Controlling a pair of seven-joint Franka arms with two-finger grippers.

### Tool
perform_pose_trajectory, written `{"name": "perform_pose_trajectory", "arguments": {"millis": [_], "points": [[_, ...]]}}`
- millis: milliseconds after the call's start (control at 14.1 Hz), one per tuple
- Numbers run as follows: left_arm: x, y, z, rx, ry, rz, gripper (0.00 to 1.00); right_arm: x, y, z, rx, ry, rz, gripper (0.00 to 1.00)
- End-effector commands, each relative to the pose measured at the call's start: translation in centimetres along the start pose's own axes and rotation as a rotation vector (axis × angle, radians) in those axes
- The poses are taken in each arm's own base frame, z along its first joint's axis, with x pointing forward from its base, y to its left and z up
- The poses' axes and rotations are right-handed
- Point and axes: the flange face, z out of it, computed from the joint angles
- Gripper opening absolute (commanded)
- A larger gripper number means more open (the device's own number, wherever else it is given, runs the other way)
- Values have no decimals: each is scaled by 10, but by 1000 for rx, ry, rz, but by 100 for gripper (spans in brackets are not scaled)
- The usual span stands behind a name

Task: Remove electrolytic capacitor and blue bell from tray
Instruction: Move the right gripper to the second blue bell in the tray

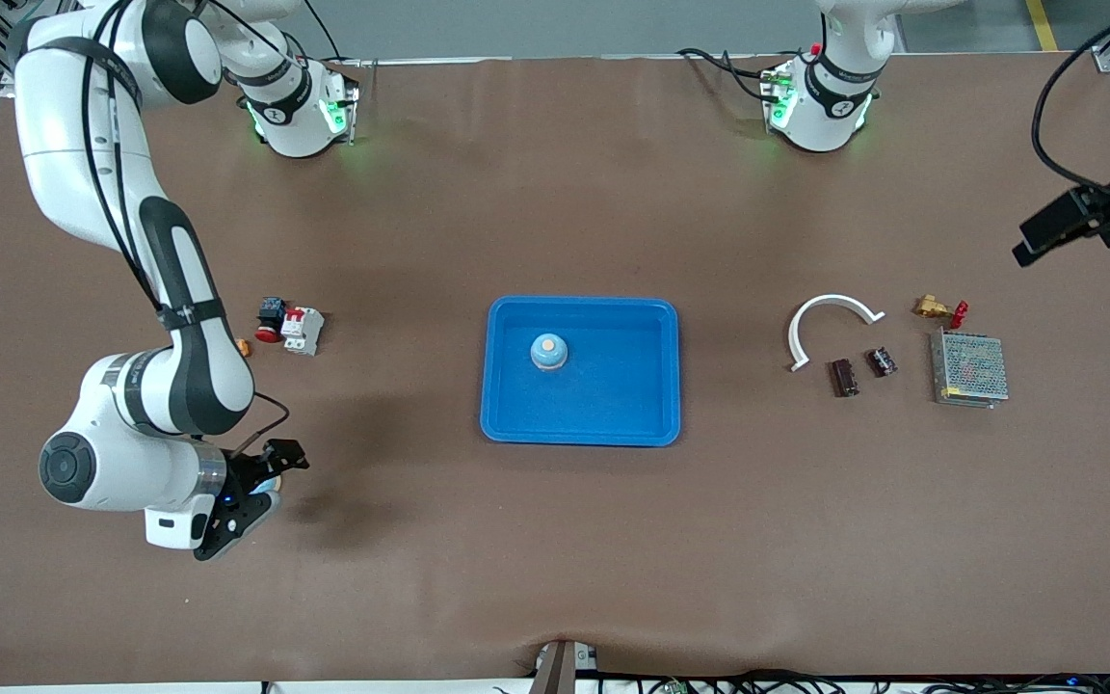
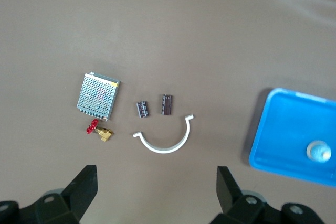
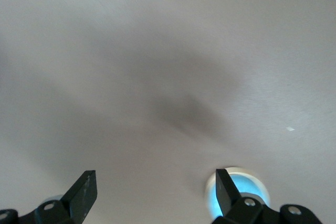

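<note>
The right gripper point(image 1: 266, 482) is seen up over a round blue object on the table at the right arm's end, its fingers point(image 3: 84, 192) spread apart and nothing held between them. Next, a red emergency stop button point(image 1: 269, 319) and a white circuit breaker point(image 1: 303, 330) are found side by side. At the middle, the bell point(image 1: 548, 351) (pale blue, with a whitish button on top) is seen standing upright in the blue tray point(image 1: 656, 386). Farther along, a white curved clip point(image 1: 830, 323) is spotted, then two dark capacitors point(image 1: 843, 377) lying on the table just beside each other, a brass valve point(image 1: 937, 308) and a mesh-cased power supply point(image 1: 969, 368). No writing can be read anywhere. Last, the left gripper point(image 2: 156, 192) is held high over the left arm's end, fingers released wide.
</note>
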Motion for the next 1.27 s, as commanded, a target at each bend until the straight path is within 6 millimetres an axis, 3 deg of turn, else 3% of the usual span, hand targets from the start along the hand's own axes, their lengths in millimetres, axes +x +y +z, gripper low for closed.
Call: {"name": "perform_pose_trajectory", "arguments": {"millis": [0, 212, 354, 637, 779, 991, 1203], "points": [[-24, 2, -4, 0, -7, 125, 100, 15, -35, -27, 51, 13, 210, 100], [-24, 2, 3, 5, -21, 122, 100, 32, -84, -35, 48, 2, 393, 100], [-21, -4, 5, 6, -24, 106, 100, 46, -130, -36, 38, -2, 530, 100], [-24, -1, 10, 1, -45, 120, 100, 68, -231, -13, -60, -14, 646, 100], [-25, 1, 23, 9, -83, 128, 100, 73, -279, 0, -123, -7, 673, 100], [-28, 4, 24, 15, -85, 135, 100, 77, -327, 16, -118, 7, 656, 100], [-31, 15, 24, 19, -83, 158, 100, 72, -351, 37, -127, -19, 629, 100]]}}
